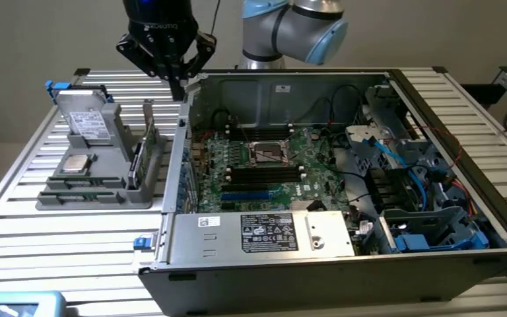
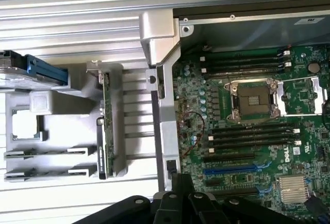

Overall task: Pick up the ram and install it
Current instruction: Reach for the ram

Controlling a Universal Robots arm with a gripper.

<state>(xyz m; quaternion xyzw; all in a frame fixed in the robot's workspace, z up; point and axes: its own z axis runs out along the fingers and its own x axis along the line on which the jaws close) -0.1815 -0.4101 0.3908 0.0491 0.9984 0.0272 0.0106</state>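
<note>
Ram (image 1: 77,196) (image 2: 49,153): not picked. Best read is the thin green strip stood on edge in one of the two long slots at the near end of the grey parts holder (image 1: 51,201) (image 2: 72,87). It was seen edge-on, so no chips or label could be confirmed. The holder sat on the slatted bench (image 1: 60,231), at the exterior view's left of the open PC case (image 1: 263,231). It also carried the upright green card with metal bracket (image 1: 152,155) (image 2: 107,110) and a hard drive (image 1: 86,122).

Tool (image 1: 179,89) (image 2: 178,180): fingers together, nothing between them. It hung above the gap between holder and case, by the case's rear corner, well apart from the ram's slot and touching nothing I could see.

Motherboard (image 1: 315,165) (image 2: 196,95): the black DIMM slots (image 1: 263,173) (image 2: 252,131) on either side of the CPU socket (image 1: 269,153) (image 2: 255,100) looked unfilled, with no green stick seated in any of them.

Progress: effectively zero. The grasp wasn't made and the stick wasn't lifted or seated. The whole pick and the whole install remained.
</note>
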